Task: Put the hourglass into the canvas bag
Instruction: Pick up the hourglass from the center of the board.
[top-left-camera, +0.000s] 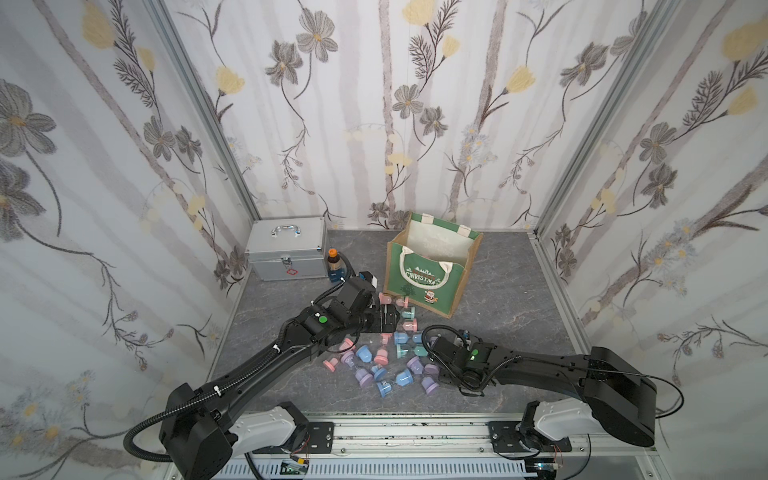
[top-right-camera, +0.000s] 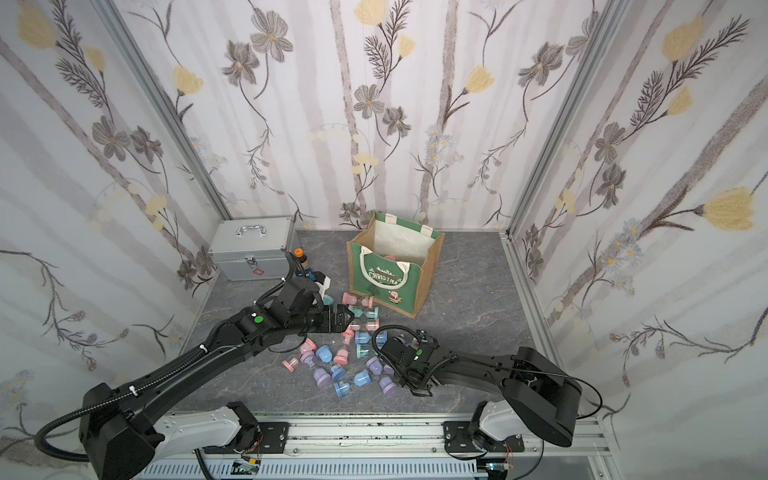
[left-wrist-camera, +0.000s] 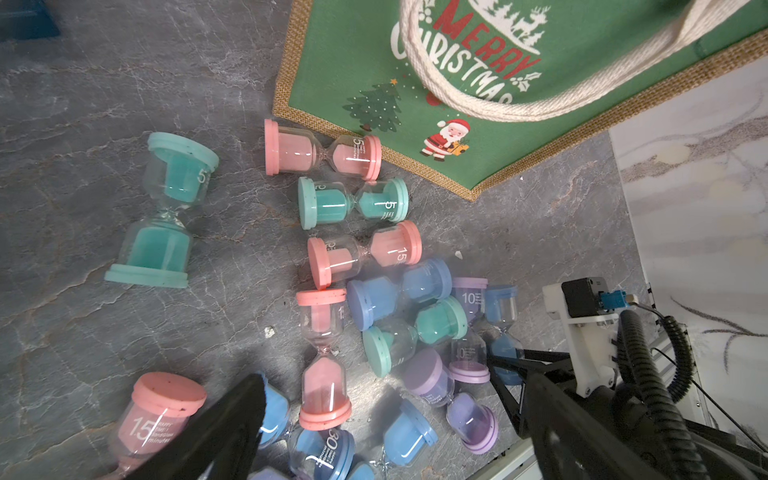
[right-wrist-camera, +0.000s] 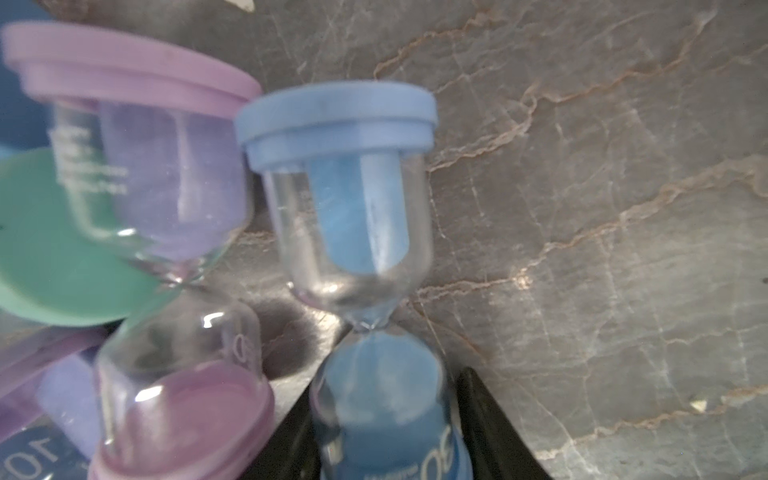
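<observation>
Right gripper (right-wrist-camera: 386, 419) sits low in the scatter of hourglasses (top-left-camera: 403, 378). Its two black fingers (right-wrist-camera: 490, 432) are narrowed about the lower bulb of a blue hourglass (right-wrist-camera: 353, 199) marked 30, but I cannot tell whether they actually press on the glass. A purple hourglass (right-wrist-camera: 166, 166) leans just beside the blue one, over a green cap (right-wrist-camera: 54, 249). My left gripper (left-wrist-camera: 395, 386) hangs wide open, holding nothing, above the pink, green, blue and purple ones lying on the tabletop (top-left-camera: 498, 299). The canvas bag (top-left-camera: 424, 282) stands upright with its mouth open, toward the back, beyond the scatter. A pink hourglass (left-wrist-camera: 322, 149) lies against its bottom front edge. A metal case (top-left-camera: 289, 249) and a small bottle (top-left-camera: 334, 264) sit at the back left.
</observation>
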